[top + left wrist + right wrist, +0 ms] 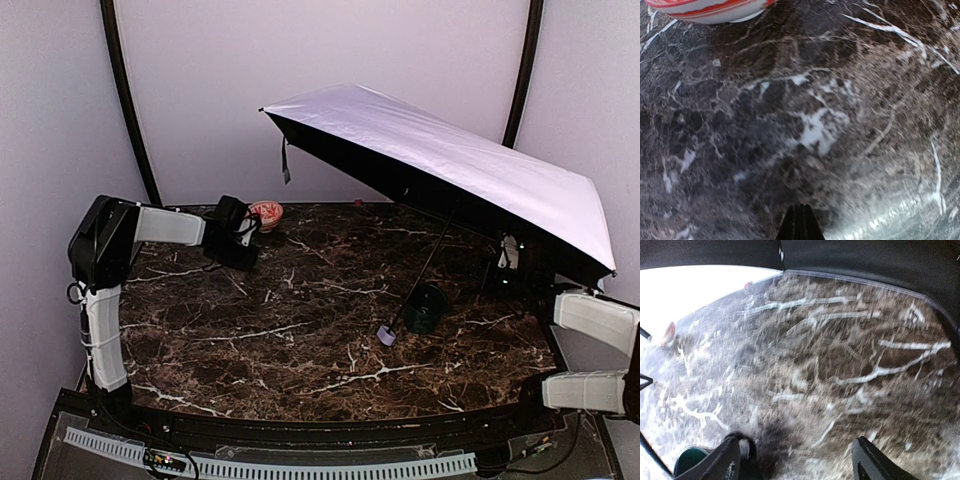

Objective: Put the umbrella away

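Note:
The umbrella (470, 165) stands open and tilted over the back right of the table, lavender-silver on top and black inside. Its thin black shaft (425, 268) slants down to the small lavender handle (386, 335), which rests on the marble next to a dark green mug (427, 308). My right gripper (503, 272) is under the canopy's right side, partly hidden. In the right wrist view it (800, 465) is open and empty, with the black canopy underside (865, 260) above. My left gripper (242, 255) is at the back left, shut and empty (800, 227) just above the marble.
A red patterned bowl (266, 213) sits at the back, just beyond my left gripper; its rim shows in the left wrist view (705, 7). The green mug (690, 457) lies just left of my right gripper's left finger. The marble tabletop (300, 330) spans the view.

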Robot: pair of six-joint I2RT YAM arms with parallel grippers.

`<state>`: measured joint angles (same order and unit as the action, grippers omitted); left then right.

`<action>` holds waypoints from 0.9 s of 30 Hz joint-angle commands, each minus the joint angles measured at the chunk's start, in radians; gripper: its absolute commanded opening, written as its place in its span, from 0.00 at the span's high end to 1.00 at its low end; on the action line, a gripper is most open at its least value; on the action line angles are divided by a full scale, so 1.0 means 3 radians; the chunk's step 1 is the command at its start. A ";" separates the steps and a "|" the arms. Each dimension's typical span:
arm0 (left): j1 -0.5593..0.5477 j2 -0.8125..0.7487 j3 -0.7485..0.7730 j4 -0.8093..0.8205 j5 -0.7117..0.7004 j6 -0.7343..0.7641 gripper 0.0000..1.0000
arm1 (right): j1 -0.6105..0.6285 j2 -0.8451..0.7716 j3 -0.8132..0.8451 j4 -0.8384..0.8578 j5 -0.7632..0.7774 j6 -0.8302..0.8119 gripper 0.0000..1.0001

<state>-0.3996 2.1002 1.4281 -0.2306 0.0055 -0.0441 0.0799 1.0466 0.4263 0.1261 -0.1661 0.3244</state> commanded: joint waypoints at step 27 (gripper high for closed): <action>-0.1140 -0.1054 -0.0793 0.0451 0.0603 0.0111 0.37 | 0.2786 0.0283 0.0718 -0.1180 0.1238 0.1156 1.00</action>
<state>-0.7357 1.8301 1.2140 -0.0917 0.1665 -0.0216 0.8387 1.0538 0.5751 -0.3237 0.0105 0.6529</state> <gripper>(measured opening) 0.626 0.004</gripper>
